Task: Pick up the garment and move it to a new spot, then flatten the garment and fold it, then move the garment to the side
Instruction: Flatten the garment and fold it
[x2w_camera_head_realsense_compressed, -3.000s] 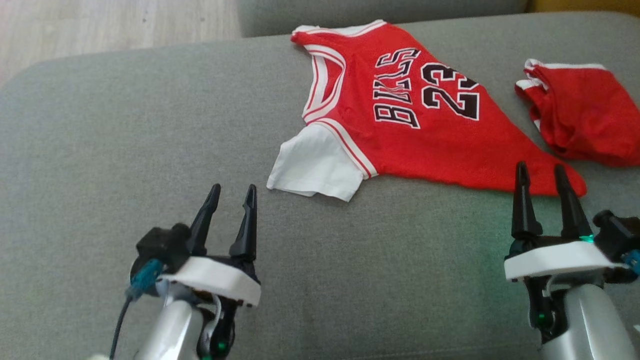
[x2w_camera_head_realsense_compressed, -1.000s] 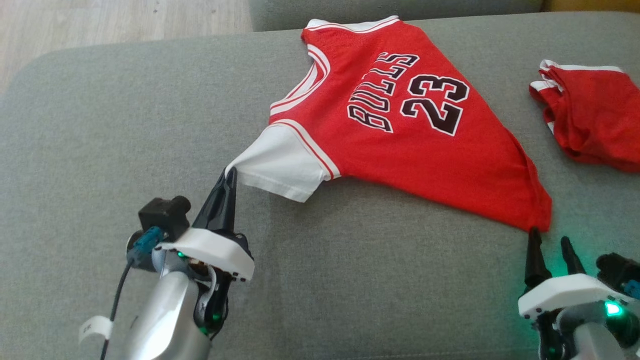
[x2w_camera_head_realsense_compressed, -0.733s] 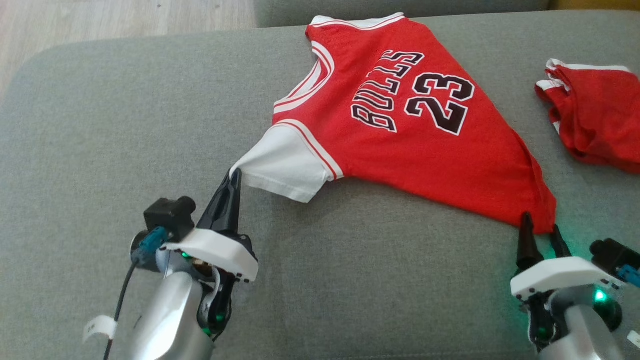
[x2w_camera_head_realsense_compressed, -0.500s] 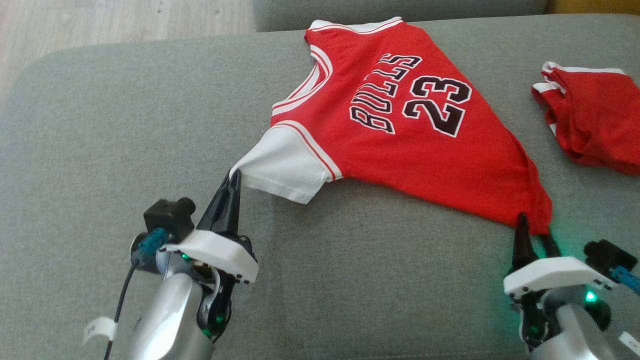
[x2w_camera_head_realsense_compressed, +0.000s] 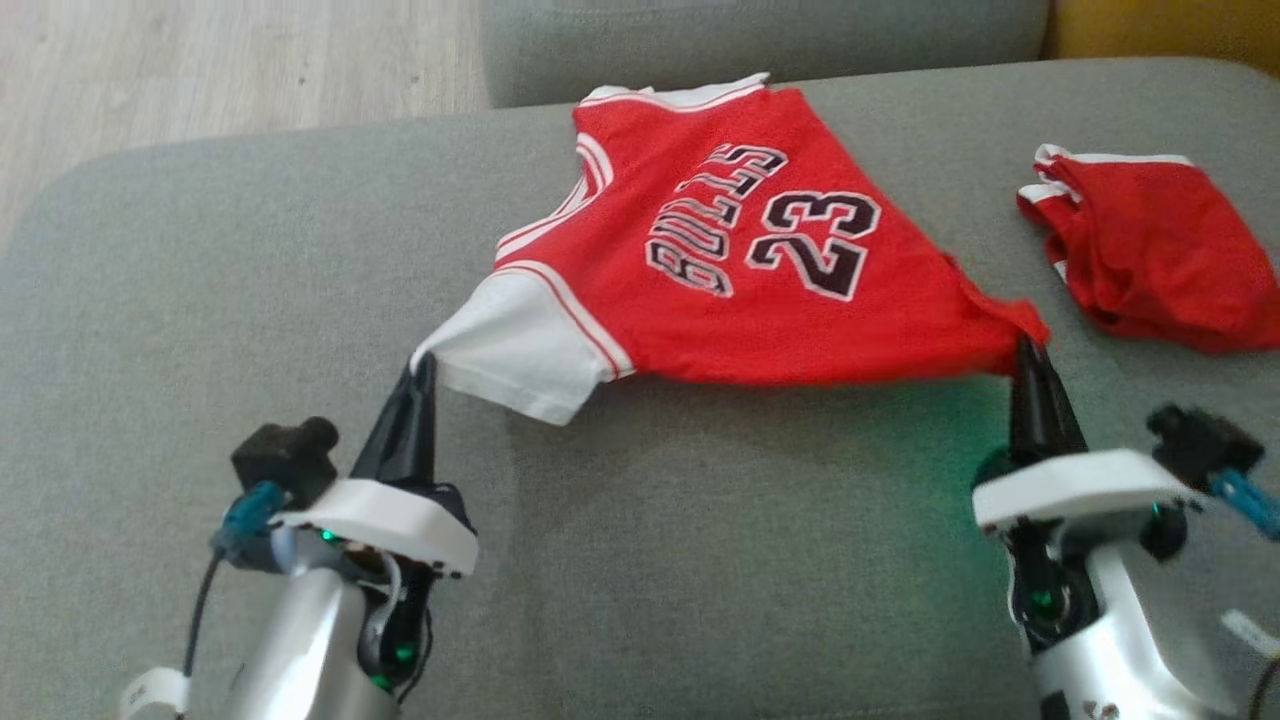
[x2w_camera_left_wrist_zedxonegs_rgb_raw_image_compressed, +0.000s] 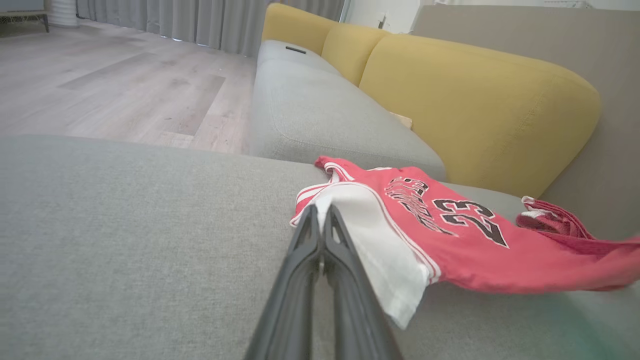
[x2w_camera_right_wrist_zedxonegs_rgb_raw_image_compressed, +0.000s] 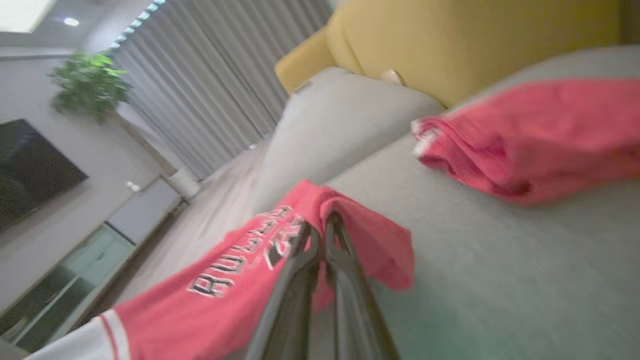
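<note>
Red jersey (x2w_camera_head_realsense_compressed: 760, 290) with black BULLS and 23 on it is strung out across the grey sofa cushion (x2w_camera_head_realsense_compressed: 200, 300), held at both ends. The left gripper (x2w_camera_head_realsense_compressed: 423, 365) has its two fingers pinched together on the corner of the white sleeve (x2w_camera_head_realsense_compressed: 510, 345). The right gripper (x2w_camera_head_realsense_compressed: 1026, 350) is clamped on the red hem corner at the other end.

From the head camera, the near edge of the jersey hangs a bit above the cushion with a shadow under it. The far shoulder edge sits up near the back of the seat, and I honestly can't tell if that part is resting on the fabric or not.

Stuff that's hard to make out:
- The right wrist camera is really blurry. The lettering is smeared, and the hem bunches over the fingertips so the actual pinch point is hidden.
- The jersey's other sleeve is mostly tucked behind the body, with just a thin white strip peeking out at the top.
- In the left wrist view the hem end goes soft and runs off the right side.

A smaller red garment (x2w_camera_head_realsense_compressed: 1150, 250) with white trim lies crumpled off to the robot's right, apart from the jersey and clipped by the head view's edge. A yellow backrest (x2w_camera_left_wrist_zedxonegs_rgb_raw_image_compressed: 475, 95) sits behind the seat, and there's wooden floor (x2w_camera_head_realsense_compressed: 200, 60) beyond the cushion.
</note>
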